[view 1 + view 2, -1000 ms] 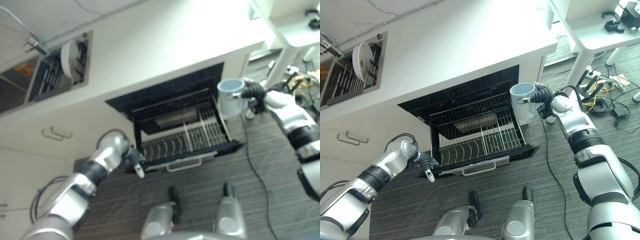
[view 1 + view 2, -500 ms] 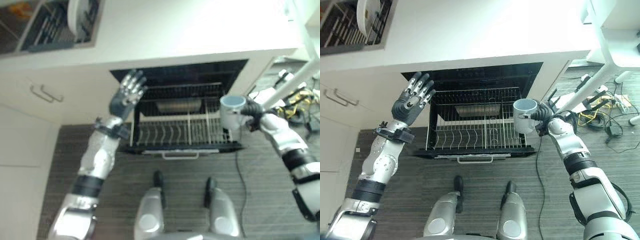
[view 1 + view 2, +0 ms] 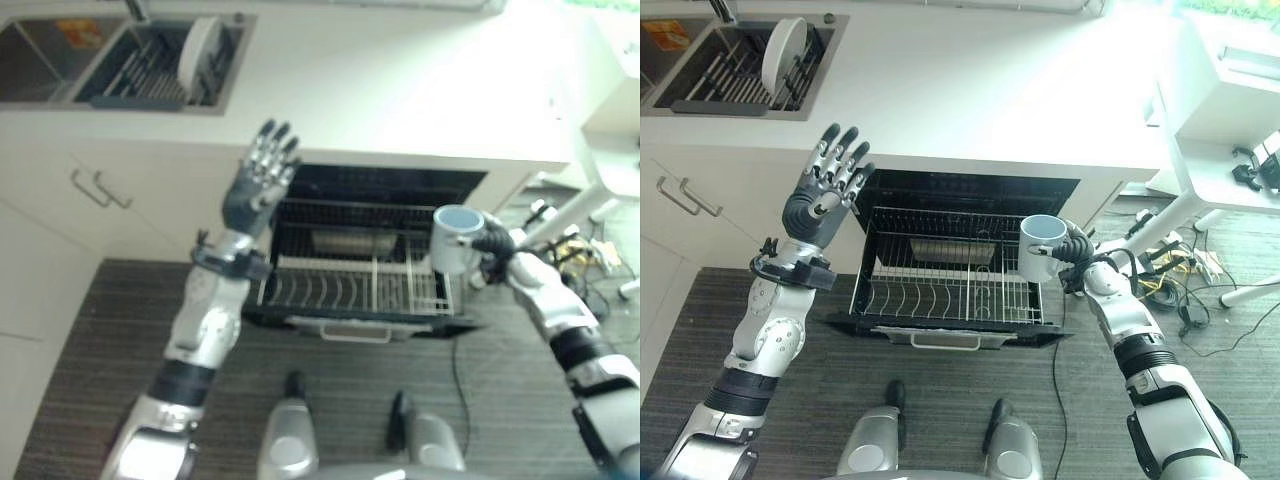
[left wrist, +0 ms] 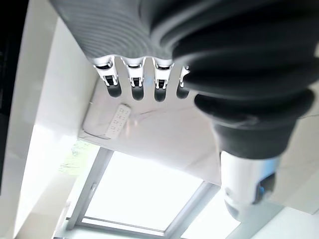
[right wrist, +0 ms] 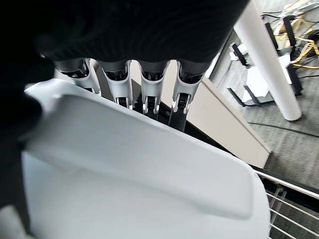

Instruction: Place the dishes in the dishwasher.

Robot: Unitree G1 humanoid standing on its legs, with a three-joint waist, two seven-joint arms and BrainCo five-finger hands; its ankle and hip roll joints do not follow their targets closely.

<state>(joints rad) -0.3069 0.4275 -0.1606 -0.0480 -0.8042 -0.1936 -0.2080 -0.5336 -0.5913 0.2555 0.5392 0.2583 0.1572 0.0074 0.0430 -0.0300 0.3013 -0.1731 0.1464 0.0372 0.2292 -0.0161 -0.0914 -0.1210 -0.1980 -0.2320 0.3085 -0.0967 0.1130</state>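
I held a white mug (image 3: 1040, 246) in my right hand (image 3: 1074, 251), my fingers curled round its handle side, with its open mouth facing up. The mug hung above the right edge of the dishwasher's pulled-out rack (image 3: 940, 290), just over the wire tines at that side, not resting on them. In my right wrist view the mug's pale wall (image 5: 124, 174) sat right against my fingers (image 5: 149, 94).

My left hand (image 3: 820, 205) was raised in front of the dishwasher's upper left corner, palm open and fingers spread straight, holding nothing. It touched neither the rack nor the counter (image 3: 970, 90) above the dishwasher.

The dishwasher (image 3: 970, 190) stood open under the counter, its wire rack drawn forward over the lowered door (image 3: 940, 335). The rack's rows of tines looked bare, apart from a pale shape at the back that I could not make out.

Well to the left of the dishwasher, on the counter, a sink (image 3: 730, 65) held a dark drying rack with a white plate (image 3: 788, 50) standing on edge in it. Below that, left of the dishwasher, was a cabinet front with a metal handle (image 3: 680, 197)
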